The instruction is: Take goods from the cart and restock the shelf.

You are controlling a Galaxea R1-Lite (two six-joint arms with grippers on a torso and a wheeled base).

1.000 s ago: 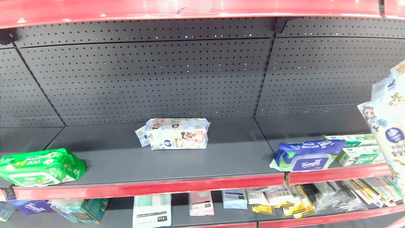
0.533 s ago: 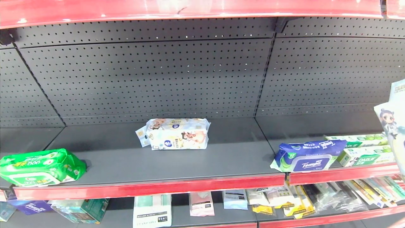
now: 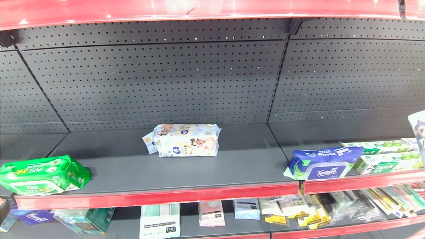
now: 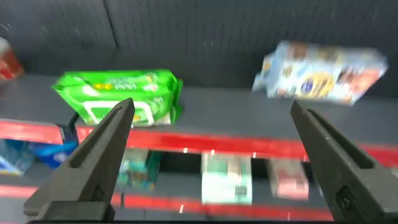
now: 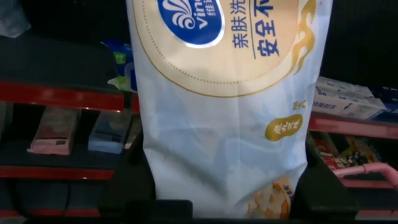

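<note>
On the grey shelf [image 3: 232, 169] a cartoon-printed tissue pack [image 3: 184, 140] lies at the middle. My right gripper [image 5: 224, 190] is shut on a large white pack [image 5: 224, 106] with a cream circle; the dark fingers [image 5: 130, 180] flank its lower part. A corner of that pack [image 3: 419, 132] shows at the head view's right edge, in front of the shelf's right section. My left gripper [image 4: 211, 104] hangs open and empty in front of the shelf, between the green wipes [image 4: 121, 93] and the tissue pack [image 4: 323, 71].
Green wipes [image 3: 43, 175] lie at the shelf's left front, a blue wipes pack [image 3: 323, 162] and green toothpaste boxes [image 3: 382, 156] at the right. Bare shelf lies on both sides of the middle pack. The lower shelf [image 3: 206, 215] holds several small packets.
The white pack in my right gripper has moved to the right, from filling the head view's right edge to only a corner showing. The goods on the shelf have not moved.
</note>
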